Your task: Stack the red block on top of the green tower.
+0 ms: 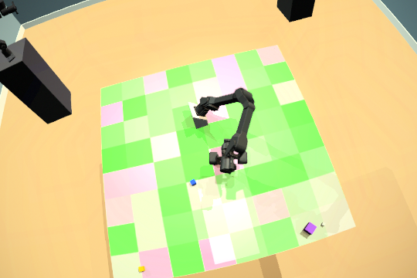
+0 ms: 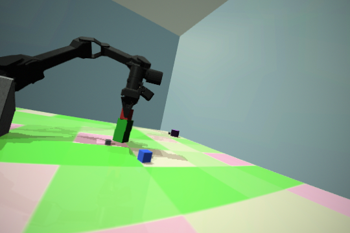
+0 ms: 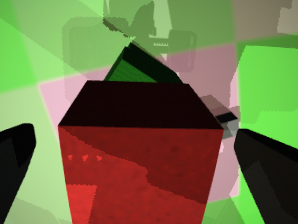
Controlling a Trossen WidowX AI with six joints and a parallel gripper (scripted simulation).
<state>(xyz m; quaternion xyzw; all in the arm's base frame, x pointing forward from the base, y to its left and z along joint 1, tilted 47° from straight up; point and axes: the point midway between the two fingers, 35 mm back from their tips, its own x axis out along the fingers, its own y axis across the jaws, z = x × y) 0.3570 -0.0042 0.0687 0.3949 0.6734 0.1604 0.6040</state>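
Note:
The red block [image 2: 122,114] [image 3: 137,165] sits on top of the green tower [image 2: 120,131] [image 3: 131,72], with its underside against the tower's top in the exterior view. The tower stands upright. Seen from the wrist, the block is turned relative to the tower, whose corner shows beyond the block's far edge. My gripper [image 2: 126,116] [image 3: 137,136] is open around the block, with a gap on each side between finger and block. In the top view the arm hides both block and tower.
A small grey cube [image 2: 108,142] [image 3: 230,126] lies close beside the tower. A blue block [image 1: 193,182] [image 2: 144,156] lies a little farther off. A purple block [image 1: 310,228] [image 2: 175,133] and a yellow block [image 1: 141,269] lie far away near the mat's edge.

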